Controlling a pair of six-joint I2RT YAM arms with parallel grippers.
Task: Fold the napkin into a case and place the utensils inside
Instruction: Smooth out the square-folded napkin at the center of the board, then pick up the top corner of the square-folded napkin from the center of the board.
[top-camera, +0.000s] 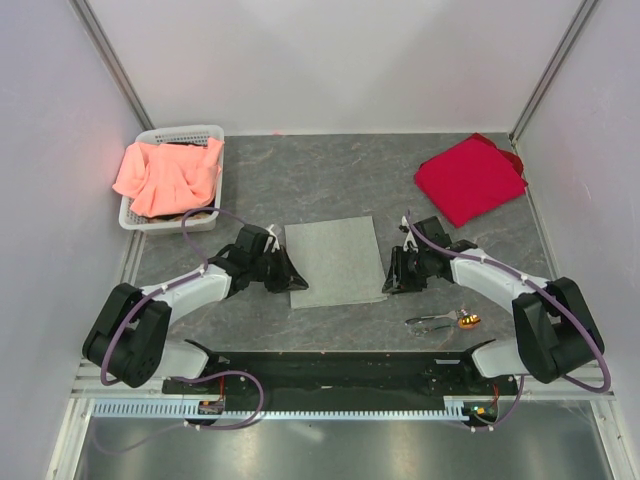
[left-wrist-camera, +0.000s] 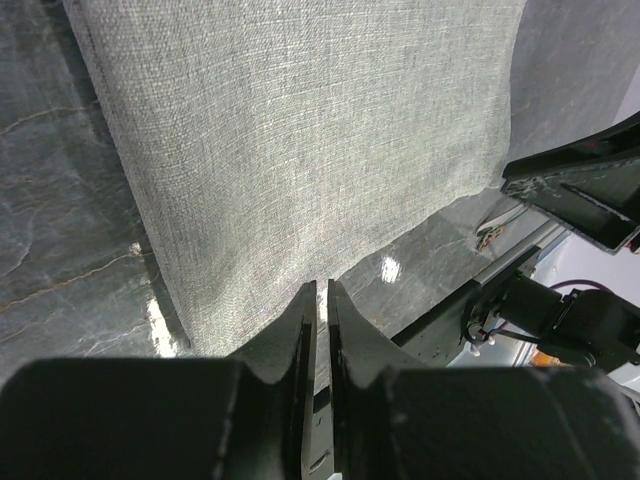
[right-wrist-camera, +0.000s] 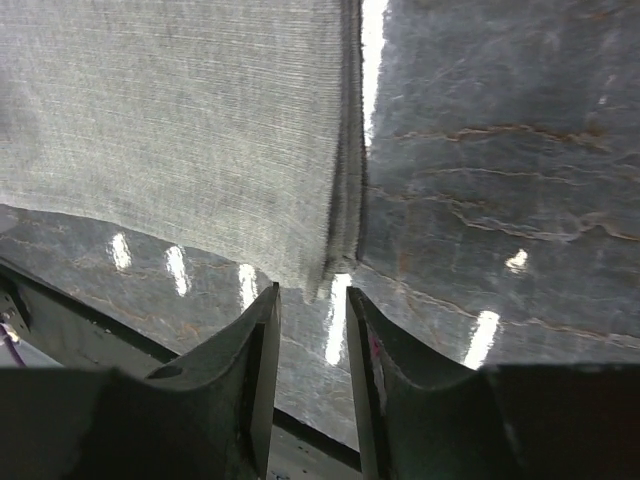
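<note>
The grey-green napkin (top-camera: 335, 262) lies flat on the table in the top view, and its right edge shows doubled layers in the right wrist view (right-wrist-camera: 180, 130). My left gripper (top-camera: 291, 281) is at its near-left edge. In the left wrist view (left-wrist-camera: 322, 287) the jaws are closed to a thin slit on the napkin's (left-wrist-camera: 300, 140) near edge. My right gripper (top-camera: 389, 280) is open, and its tips (right-wrist-camera: 312, 292) straddle the napkin's near-right corner. The silvery utensils (top-camera: 440, 321) with an orange-brown end lie near the front right, apart from both grippers.
A bright red cloth (top-camera: 470, 178) lies at the back right. A white basket (top-camera: 146, 221) holding a salmon-orange cloth (top-camera: 168, 175) stands at the back left. The black base rail (top-camera: 330, 368) runs along the near edge.
</note>
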